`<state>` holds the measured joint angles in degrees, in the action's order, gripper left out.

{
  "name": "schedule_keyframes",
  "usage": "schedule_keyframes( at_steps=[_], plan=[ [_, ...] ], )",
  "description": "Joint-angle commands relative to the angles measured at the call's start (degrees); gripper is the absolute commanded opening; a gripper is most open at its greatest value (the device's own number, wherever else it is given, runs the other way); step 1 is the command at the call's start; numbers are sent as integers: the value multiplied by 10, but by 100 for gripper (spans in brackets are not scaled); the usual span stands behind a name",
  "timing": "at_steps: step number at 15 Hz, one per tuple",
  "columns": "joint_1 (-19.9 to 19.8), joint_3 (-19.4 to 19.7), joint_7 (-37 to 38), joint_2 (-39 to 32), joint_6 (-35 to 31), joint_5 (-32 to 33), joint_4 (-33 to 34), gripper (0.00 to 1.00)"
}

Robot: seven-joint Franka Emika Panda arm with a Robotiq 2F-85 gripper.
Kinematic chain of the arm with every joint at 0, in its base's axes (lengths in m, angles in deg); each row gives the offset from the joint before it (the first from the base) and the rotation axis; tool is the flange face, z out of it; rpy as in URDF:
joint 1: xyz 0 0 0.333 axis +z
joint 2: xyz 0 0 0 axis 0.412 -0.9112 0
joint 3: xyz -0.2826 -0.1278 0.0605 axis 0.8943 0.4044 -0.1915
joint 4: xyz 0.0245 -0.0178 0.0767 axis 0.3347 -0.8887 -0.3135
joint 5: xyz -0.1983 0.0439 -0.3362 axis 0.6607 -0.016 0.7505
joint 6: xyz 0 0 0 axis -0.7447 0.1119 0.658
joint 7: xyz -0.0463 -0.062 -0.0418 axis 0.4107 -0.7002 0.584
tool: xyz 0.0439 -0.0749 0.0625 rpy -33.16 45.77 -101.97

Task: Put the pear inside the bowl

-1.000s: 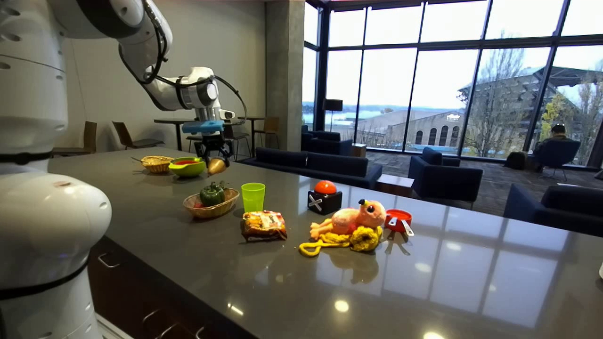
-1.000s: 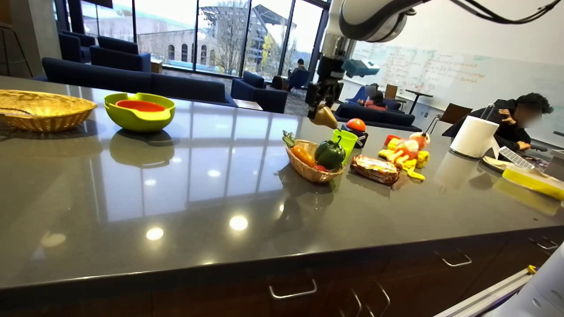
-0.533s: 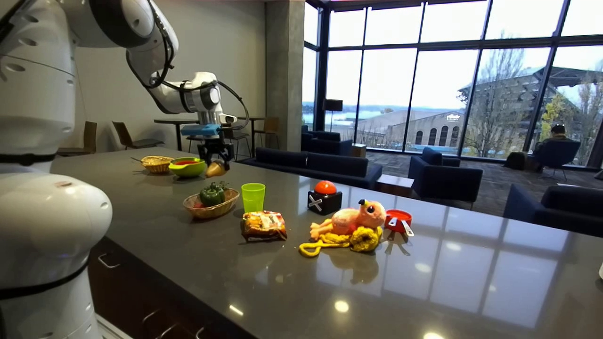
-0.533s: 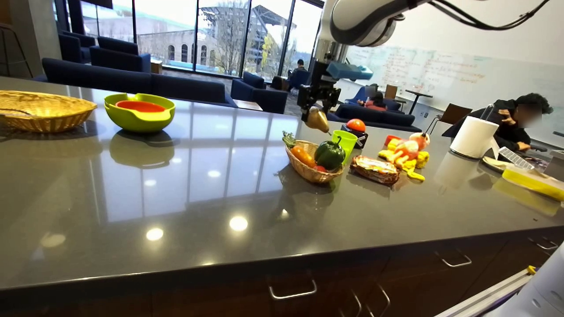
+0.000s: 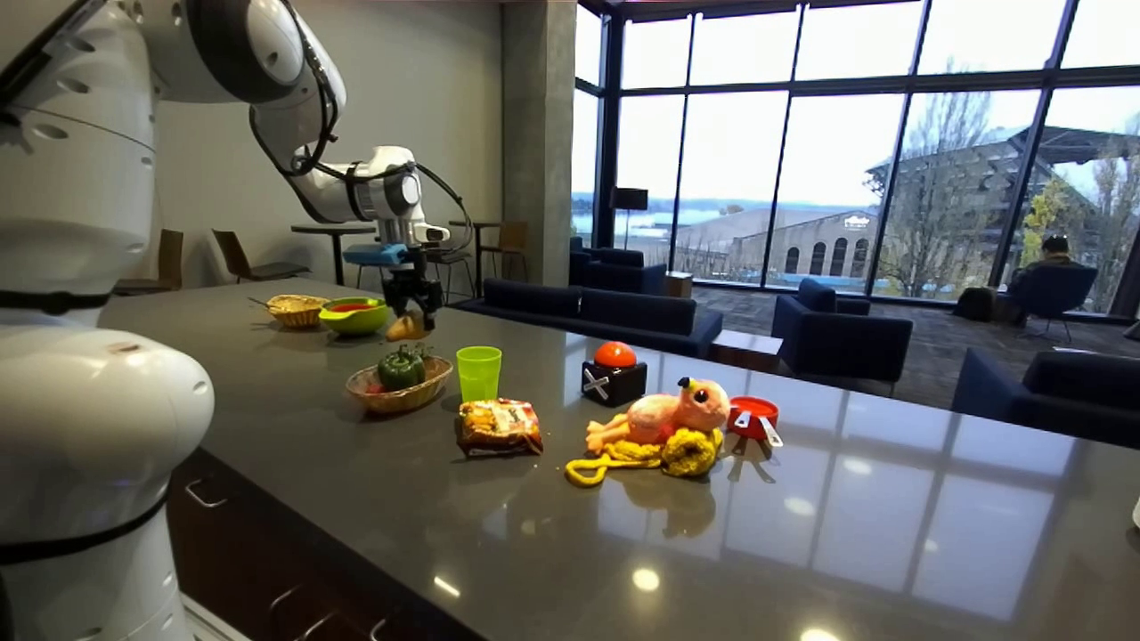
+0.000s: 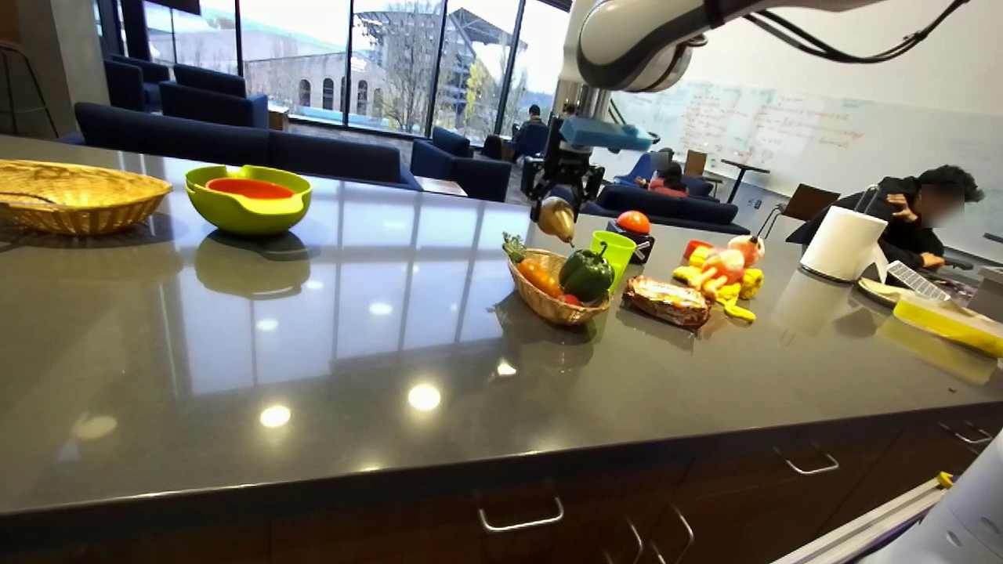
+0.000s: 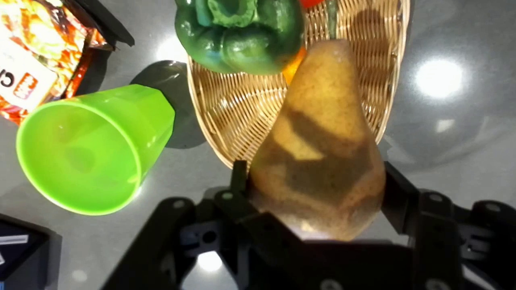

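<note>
My gripper [image 7: 314, 177] is shut on the brown-yellow pear [image 7: 322, 133], with one finger on each side of its wide end. The pear [image 6: 557, 221] hangs tilted in the air, narrow end down, just behind and above the small vegetable basket in an exterior view. The gripper [image 5: 411, 316] holds it above the counter in an exterior view too. The green bowl [image 6: 249, 215] with a red inner part stands on the counter, well to the left of the pear there. The bowl [image 5: 356, 322] also shows in an exterior view, left of the gripper. It is out of the wrist view.
A small wicker basket [image 6: 548, 307] with vegetables and a green pepper sits below the pear. A green cup [image 7: 80, 153] and a snack packet [image 6: 668, 301] stand beside it. A black box with a red button [image 5: 614, 378] and a larger basket [image 6: 86, 211] are farther off.
My gripper has carried the pear to the left and slightly down in an exterior view. The pear has turned so that its narrow end points more downward there. The bowl and baskets have not moved.
</note>
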<state>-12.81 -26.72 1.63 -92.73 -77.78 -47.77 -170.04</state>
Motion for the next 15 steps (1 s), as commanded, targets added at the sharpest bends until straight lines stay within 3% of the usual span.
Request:
schedule_keyframes(
  at_steps=[1, 15],
  plan=[
    [14, 17, 52, -14, 0, 7, 15, 53],
    [19, 31, 119, -48, -27, 2, 13, 53]
  ],
)
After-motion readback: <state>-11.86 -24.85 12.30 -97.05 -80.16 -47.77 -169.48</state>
